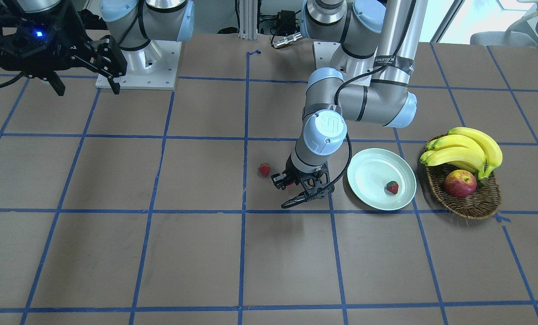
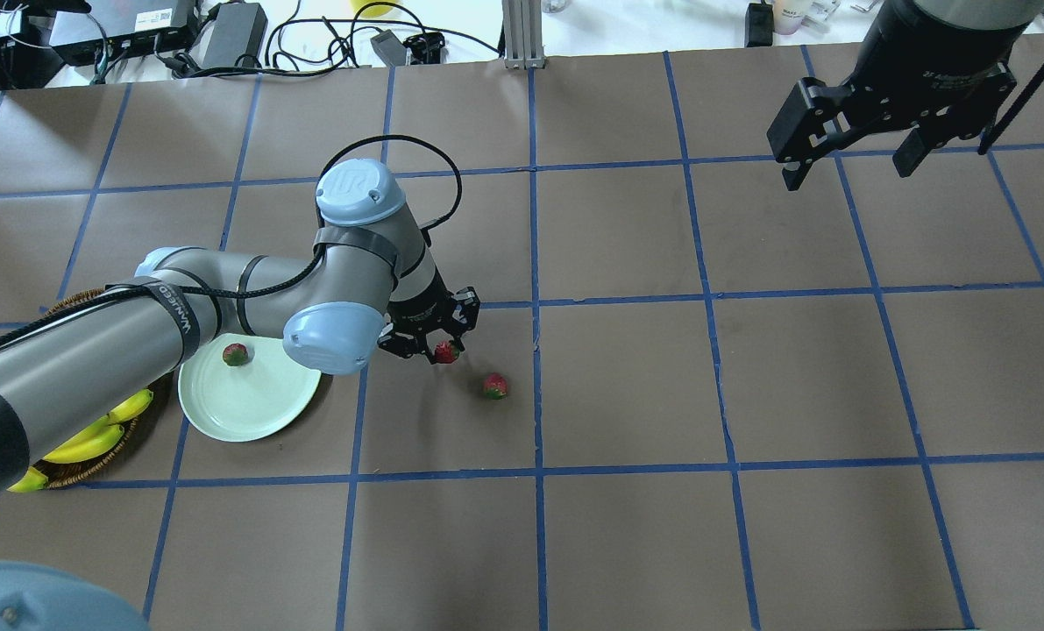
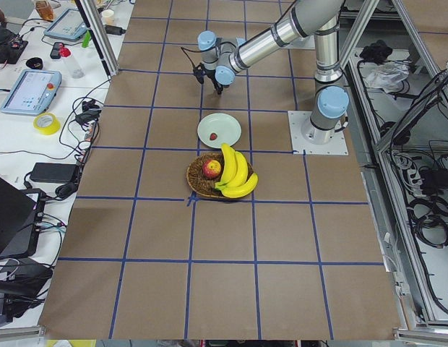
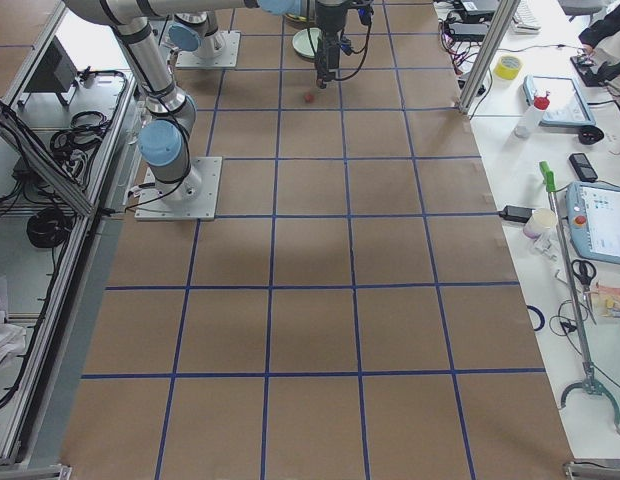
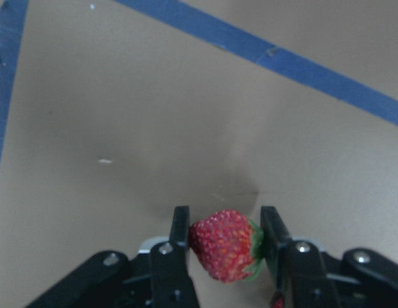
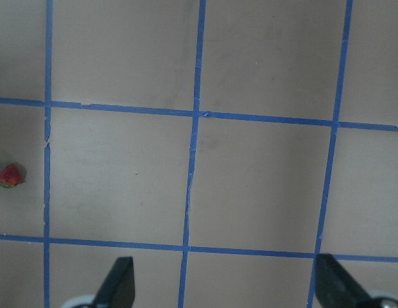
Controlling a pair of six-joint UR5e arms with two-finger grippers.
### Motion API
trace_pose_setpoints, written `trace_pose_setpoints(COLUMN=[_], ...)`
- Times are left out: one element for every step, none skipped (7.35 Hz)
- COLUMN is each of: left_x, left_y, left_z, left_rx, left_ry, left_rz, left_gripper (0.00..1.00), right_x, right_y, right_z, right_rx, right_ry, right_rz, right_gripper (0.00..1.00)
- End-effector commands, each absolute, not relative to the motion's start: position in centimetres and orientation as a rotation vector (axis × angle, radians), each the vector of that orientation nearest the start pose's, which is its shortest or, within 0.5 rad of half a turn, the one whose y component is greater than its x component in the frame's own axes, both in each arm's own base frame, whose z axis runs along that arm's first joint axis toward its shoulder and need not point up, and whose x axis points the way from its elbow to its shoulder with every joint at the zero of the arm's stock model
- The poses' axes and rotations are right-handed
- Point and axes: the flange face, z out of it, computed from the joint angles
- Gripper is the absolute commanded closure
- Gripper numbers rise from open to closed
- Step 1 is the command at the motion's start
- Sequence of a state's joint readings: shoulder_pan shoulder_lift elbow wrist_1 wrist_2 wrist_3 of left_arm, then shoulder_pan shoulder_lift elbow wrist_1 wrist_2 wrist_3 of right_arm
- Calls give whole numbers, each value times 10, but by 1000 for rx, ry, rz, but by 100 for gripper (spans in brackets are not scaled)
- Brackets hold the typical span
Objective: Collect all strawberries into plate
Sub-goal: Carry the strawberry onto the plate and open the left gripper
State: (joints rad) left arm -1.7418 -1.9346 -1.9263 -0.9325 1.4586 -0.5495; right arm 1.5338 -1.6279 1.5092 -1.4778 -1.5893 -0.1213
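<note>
Our left gripper (image 5: 224,221) has its jaws closed against the tip and the green cap end of 1 strawberry (image 5: 226,247), down close to the bench (image 2: 627,386) and near the plate (image 2: 250,407). A 2nd strawberry (image 2: 235,354) lies on the plate near its middle, and a 3rd strawberry (image 2: 495,386) sits on the bench near the left gripper. Our right gripper (image 2: 848,168) hangs well apart, jaws wide and empty. We judge the berry light, soft and easily bruised, so we favour a gentle squeeze along its length, between the green cap and the tapered tip.
</note>
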Motion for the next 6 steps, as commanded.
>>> trace_pose_setpoints(left_x=[-216, -192, -158, -118, -76, -44], left_y=[-528, -536, -542, -546, -547, -545], left_z=[244, 267, 280, 284, 281, 276], left_rx=[-493, -397, -344, -281, -249, -233], left_ry=[3079, 3015, 2997, 2978, 2956, 2964], left_rz=[89, 139, 164, 178, 238, 288], left_gripper=[100, 100, 100, 100, 100, 100], right_x=[119, 119, 119, 117, 117, 117], right_y=[-472, -474, -475, -478, -479, -479], right_z=[539, 537, 539, 540, 540, 541], right_rx=[-150, -150, -152, -152, -152, -152], right_ry=[3165, 3166, 3167, 3169, 3169, 3171], right_rz=[-58, -53, -74, -101, -108, -113], right_gripper=[0, 0, 0, 0, 0, 0])
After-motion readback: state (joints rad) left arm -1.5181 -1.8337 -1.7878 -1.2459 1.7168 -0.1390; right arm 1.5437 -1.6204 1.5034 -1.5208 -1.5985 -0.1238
